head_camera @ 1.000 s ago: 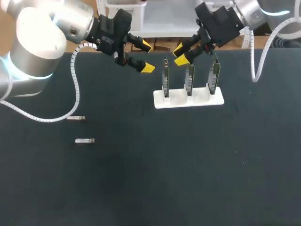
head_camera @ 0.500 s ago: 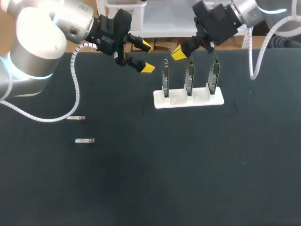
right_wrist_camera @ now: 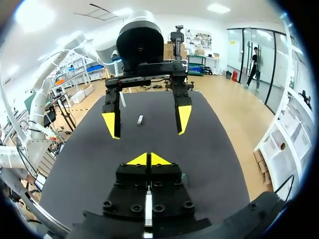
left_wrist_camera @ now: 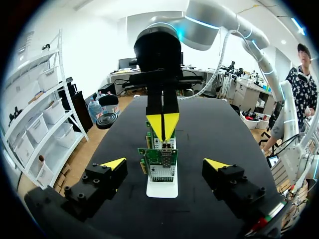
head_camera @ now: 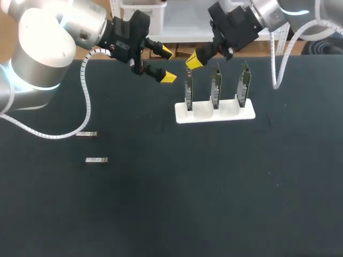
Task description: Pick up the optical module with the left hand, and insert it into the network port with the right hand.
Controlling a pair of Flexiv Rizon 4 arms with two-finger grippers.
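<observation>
Two optical modules lie flat on the table (head_camera: 214, 193) at its left, the far module (head_camera: 86, 134) and the near module (head_camera: 97, 160), long axes running side to side, well apart from the white stand (head_camera: 214, 115) of three upright cards (head_camera: 216, 88). The left fingers (head_camera: 168, 77) hang released and empty; the right fingers (head_camera: 193, 60) are clenched tip to tip on nothing, by the stand's leftmost card (head_camera: 188, 90).

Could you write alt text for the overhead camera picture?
Two robot arms hang over the far edge of a dark table: the left gripper open, the right gripper shut above a white stand holding three upright circuit cards. Two small optical modules lie flat at the table's left.
</observation>
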